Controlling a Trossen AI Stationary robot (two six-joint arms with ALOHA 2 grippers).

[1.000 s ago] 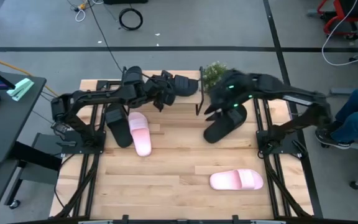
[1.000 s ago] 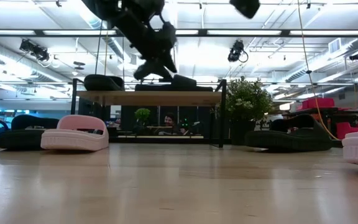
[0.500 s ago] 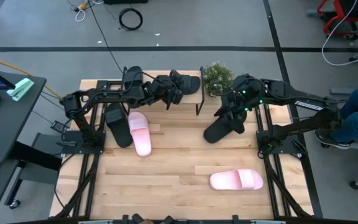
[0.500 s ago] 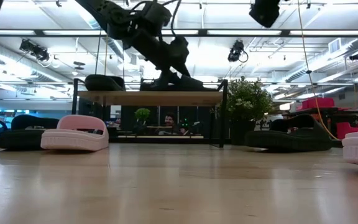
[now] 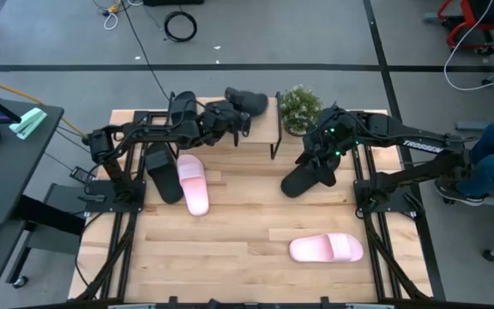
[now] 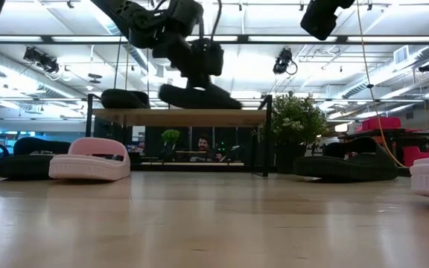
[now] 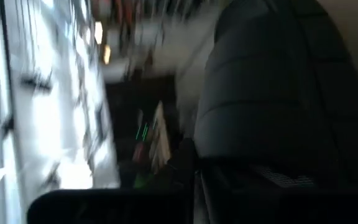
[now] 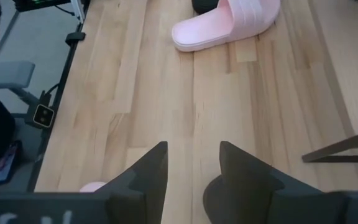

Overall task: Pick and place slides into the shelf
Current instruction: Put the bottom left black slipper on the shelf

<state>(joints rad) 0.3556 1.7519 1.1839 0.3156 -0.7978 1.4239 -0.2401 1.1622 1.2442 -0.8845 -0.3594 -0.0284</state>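
Two dark arms worked over the pale wooden surface (image 5: 230,249). The low single-tier shelf with light top board (image 6: 177,117) stood at the far edge. Left hand (image 5: 240,112) was clamped on a black strap slide (image 6: 198,95), now lifted clear of the board it touched half a second earlier. Right hand (image 8: 192,168), fingers apart and empty, hovered near another black slide (image 5: 309,176), barely moved.

In the high view our left arm reaches from the left edge toward the upper middle of the frame, its left gripper (image 5: 237,116) clamped on a black slide (image 5: 249,101) there. In the low view it hangs at upper centre. Our right arm bends in from the right, with the right gripper (image 5: 318,156) right of centre, fingers (image 8: 146,171) parted and holding nothing.
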